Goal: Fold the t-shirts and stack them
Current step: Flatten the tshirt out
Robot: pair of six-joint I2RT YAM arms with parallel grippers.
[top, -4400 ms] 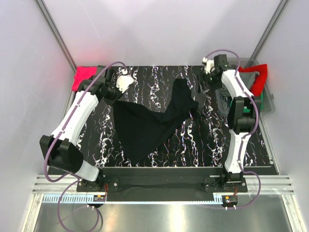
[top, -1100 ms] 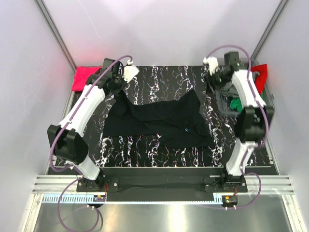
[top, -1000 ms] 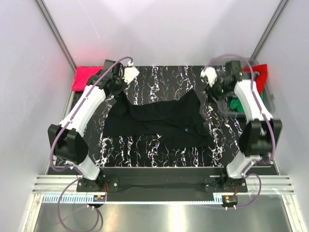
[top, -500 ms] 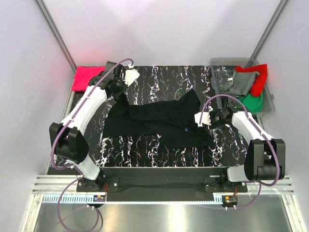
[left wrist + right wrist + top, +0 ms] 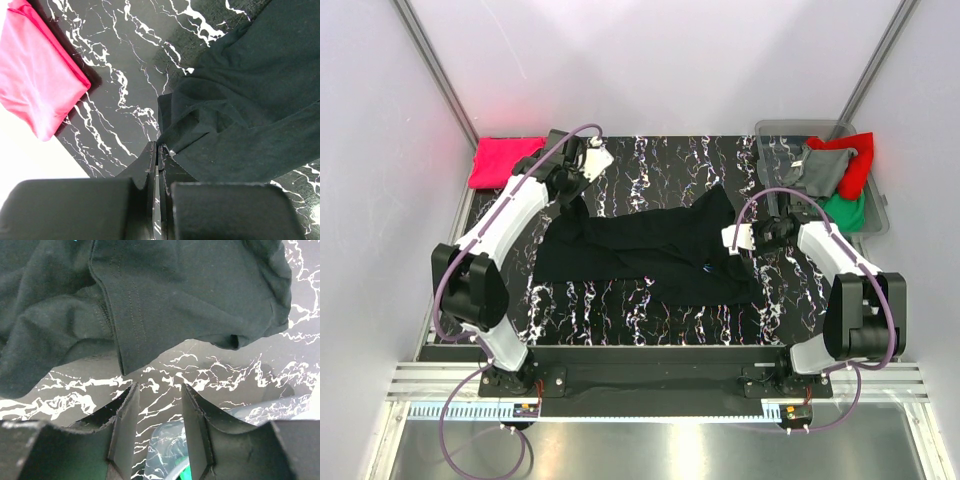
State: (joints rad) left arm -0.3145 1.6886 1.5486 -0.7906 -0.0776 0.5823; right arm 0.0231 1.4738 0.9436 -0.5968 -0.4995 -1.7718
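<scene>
Left gripper pinches large black cloth t-shirt by a corner; right gripper half-open, empty, just beside its hem.

Both the left arm and the right arm have smooth white shells on their long links and bulky matte black housings at the joints. Just behind the fingers, each wrist carries a small white block. A thin purple cable arcs from behind the fingers and runs back along each arm to the black bases. The left fingers are flat black slabs on squared black bodies. The right fingers are black too, with thin, slightly rough pad edges.
</scene>
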